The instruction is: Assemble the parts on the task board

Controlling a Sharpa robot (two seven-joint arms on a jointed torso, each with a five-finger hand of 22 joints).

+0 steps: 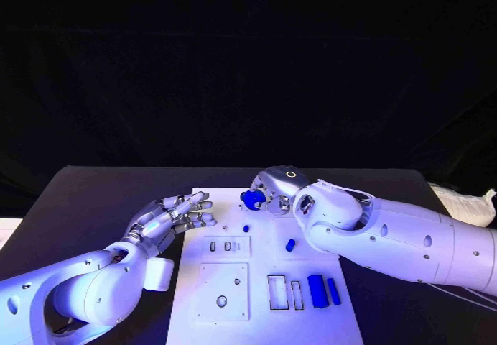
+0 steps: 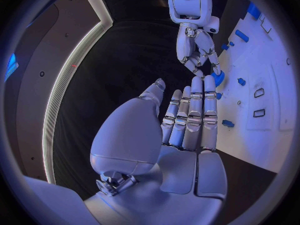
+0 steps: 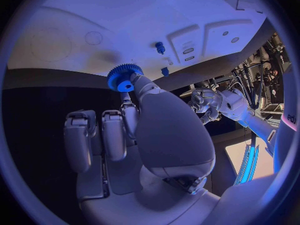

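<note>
Right hand [image 1: 271, 192] pinches gear [image 3: 123, 78] over board [image 1: 264, 316] | left hand [image 1: 171, 219] empty, fingers apart beside it | risk: thin fingertip pinch, apparently; gear could tilt, miss seat.

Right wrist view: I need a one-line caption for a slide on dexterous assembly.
Right hand holds a blue gear by its fingertips above the white task board.

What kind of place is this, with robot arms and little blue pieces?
Probably a robot test lab. A black table carries a white board with cut-out slots and small blue parts. The right hand holds a blue gear; the left hand hovers open.
</note>
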